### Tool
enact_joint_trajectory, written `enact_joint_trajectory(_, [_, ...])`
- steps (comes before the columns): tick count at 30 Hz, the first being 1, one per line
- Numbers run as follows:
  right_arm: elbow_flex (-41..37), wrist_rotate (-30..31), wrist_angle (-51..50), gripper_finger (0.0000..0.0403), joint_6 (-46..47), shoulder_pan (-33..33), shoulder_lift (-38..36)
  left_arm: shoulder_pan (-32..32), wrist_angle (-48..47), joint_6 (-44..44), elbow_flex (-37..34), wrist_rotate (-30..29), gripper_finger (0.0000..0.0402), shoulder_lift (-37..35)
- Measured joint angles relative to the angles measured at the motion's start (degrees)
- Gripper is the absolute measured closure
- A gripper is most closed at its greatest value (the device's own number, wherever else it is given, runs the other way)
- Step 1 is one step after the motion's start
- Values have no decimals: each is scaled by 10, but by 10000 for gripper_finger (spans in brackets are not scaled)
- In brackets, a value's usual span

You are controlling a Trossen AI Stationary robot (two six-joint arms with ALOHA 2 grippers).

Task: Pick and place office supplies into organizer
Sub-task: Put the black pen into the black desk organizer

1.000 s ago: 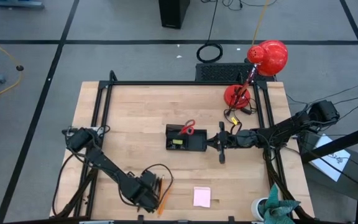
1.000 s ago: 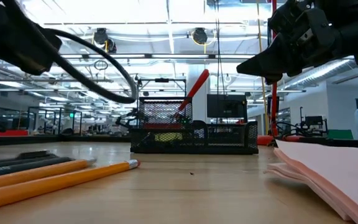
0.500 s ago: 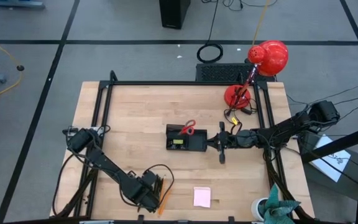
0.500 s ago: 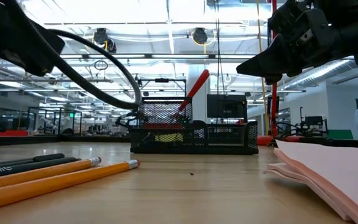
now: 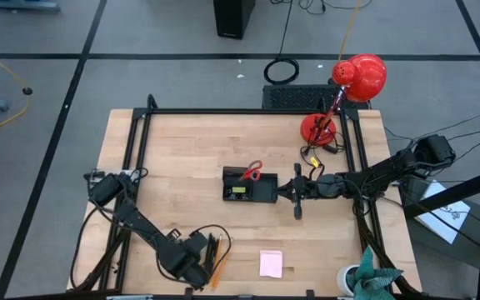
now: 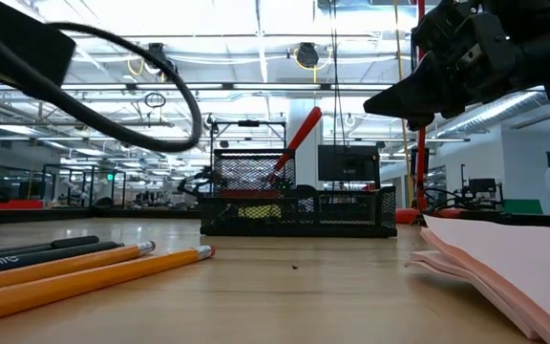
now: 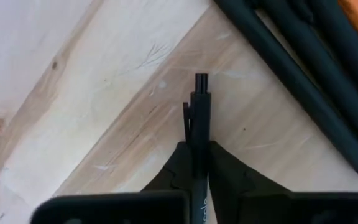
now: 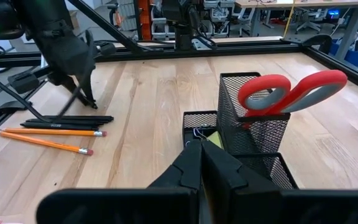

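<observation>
- The left gripper [image 7: 197, 163] is at the near left part of the table [image 5: 182, 150], its two fingers closed on a dark pen [image 7: 199, 118]; the pen's clip end sticks out past the fingertips, over the bare wood.
- The step in hand looks like the pick-up of that pen: it seems to have been taken from the small group of supplies lying there.
- Just beside it lie the other dark pens [image 7: 297, 68], and in the right wrist view two orange pencils [image 8: 51, 138] lie next to them on the wood.
- A pink notepad [image 5: 271, 263] rests on the near edge of the table, apart from the pens.
- The organizer [image 5: 248, 187] stands near the middle of the table, well apart from the left gripper; the red-handled scissors [image 8: 291, 92] already stand in its tall mesh section, and something yellow shows in a lower compartment.
- The right gripper [image 8: 199, 163] waits just beside the organizer with its fingers together, holding nothing.
- The next move probably calls for lifting the pen clear of its neighbours, carrying it across to the organizer, and tipping it upright enough to drop into a compartment.
- The scissors crowd the tall section, so an open spot has to be chosen.
</observation>
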Motion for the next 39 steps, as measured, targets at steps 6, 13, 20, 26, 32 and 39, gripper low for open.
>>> enact_joint_trajectory(6, [0, 0, 0, 399, 0, 0, 0, -12, -30, 4, -2, -100, 376, 0])
enact_joint_trajectory(13, [0, 0, 0, 399, 0, 0, 0, 14, -111, 14, -9, -340, 367, -46])
enact_joint_trajectory(20, [0, 0, 0, 399, 6, 0, 0, 67, -100, 151, -13, -475, 386, -135])
enact_joint_trajectory(26, [0, 0, 0, 399, 6, 0, 0, 130, 81, 458, -12, -489, 381, -232])
enact_joint_trajectory(32, [0, 0, 4, 399, 4, 0, 0, 210, 331, 803, -11, -296, 388, -290])
enact_joint_trajectory(39, [0, -1, -4, 399, 5, 0, 0, 322, 439, 903, -29, -96, 381, -294])
